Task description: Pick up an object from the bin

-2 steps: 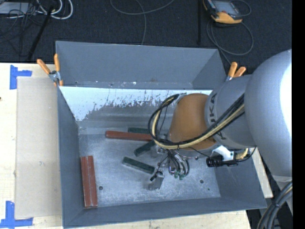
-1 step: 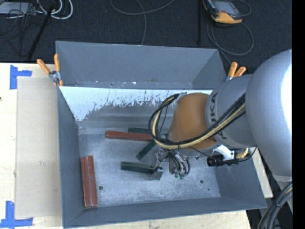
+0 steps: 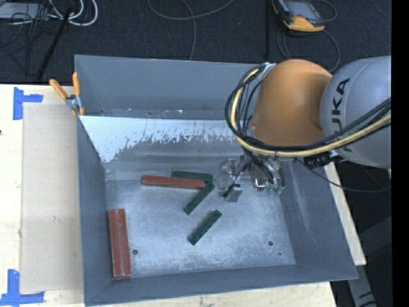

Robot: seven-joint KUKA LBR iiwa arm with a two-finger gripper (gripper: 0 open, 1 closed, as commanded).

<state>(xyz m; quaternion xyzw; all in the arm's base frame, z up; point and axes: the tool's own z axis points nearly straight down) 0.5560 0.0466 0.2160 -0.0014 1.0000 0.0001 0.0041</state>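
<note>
Grey metal is lying under your camera: the bin (image 3: 160,94), with its sloped walls, is taking up most of the view, and its speckled floor is carrying five loose pieces. Your arm (image 3: 367,107) is reaching in from the right. Its orange cover (image 3: 291,104), ringed by black and yellow cables (image 3: 238,117), is hanging over the bin's right half near the back wall. Below the cover the gripper (image 3: 232,187) is sitting low over the floor, right of centre; you cannot tell from here whether the hand is released or clenched. The biggest piece, a red-brown block (image 3: 119,243), is lying lengthwise along the left wall toward the near corner, well apart from the gripper. A long red-brown stick (image 3: 172,182) is lying almost level in the middle of the floor, its right end pointing toward the gripper. Nearest the hand is a slanted dark green bar (image 3: 198,199), its upper end coming up just beside the gripper at the stick's right end. A second green bar (image 3: 190,174) is lying along the far side of the stick, touching it. A third green bar (image 3: 204,227) is lying tilted by itself, nearer the front wall.
</note>
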